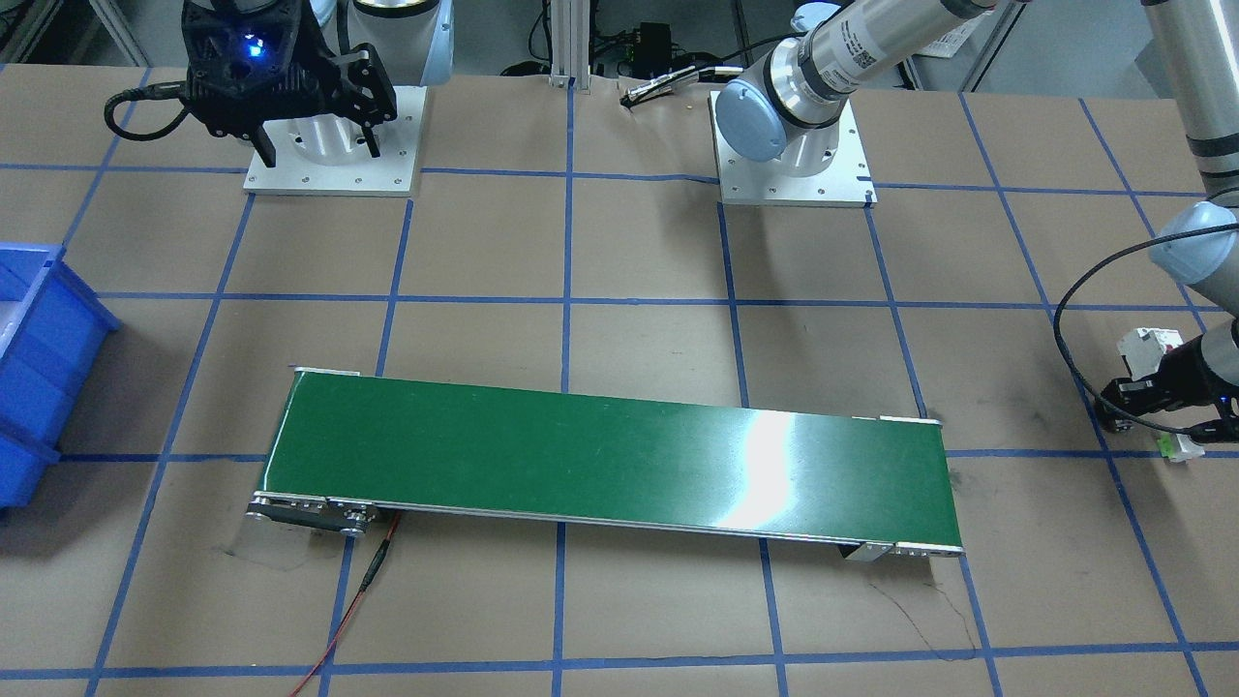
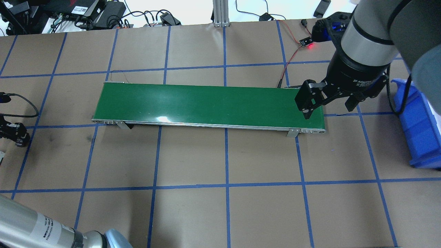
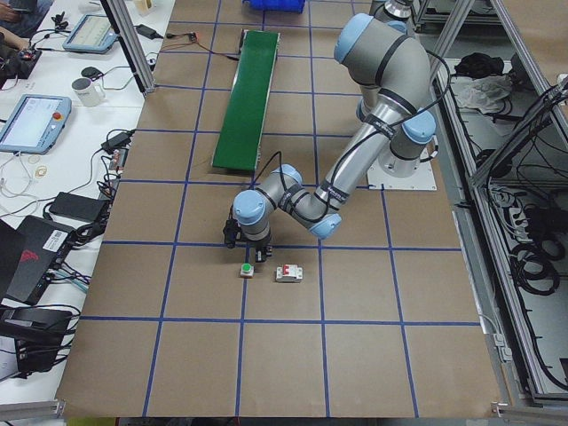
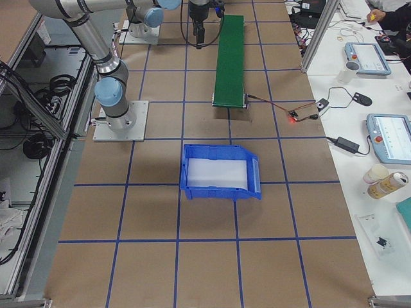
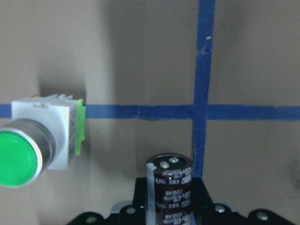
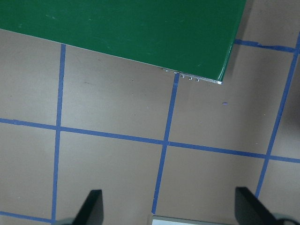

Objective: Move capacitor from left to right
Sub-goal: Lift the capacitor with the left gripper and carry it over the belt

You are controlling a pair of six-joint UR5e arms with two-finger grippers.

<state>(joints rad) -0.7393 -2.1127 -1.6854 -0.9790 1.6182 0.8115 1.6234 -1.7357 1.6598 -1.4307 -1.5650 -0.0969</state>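
The capacitor (image 5: 169, 186), a stubby dark cylinder with a pale stripe and two terminals on its top end, lies on its side between my left gripper's black fingers in the left wrist view. My left gripper (image 1: 1126, 399) is low over the table at the robot's far left and is closing on it. My right gripper (image 2: 328, 107) is open and empty, hovering over bare table between the green conveyor belt (image 2: 206, 103) and its own arm's base. Its fingertips (image 6: 93, 207) show spread wide in the right wrist view.
A green-capped push button (image 5: 37, 143) lies just beside the capacitor, and a white breaker with red switches (image 1: 1148, 346) is close by. A blue bin (image 2: 421, 131) stands at the robot's right. A red wire and small board (image 2: 305, 42) lie past the belt's right end.
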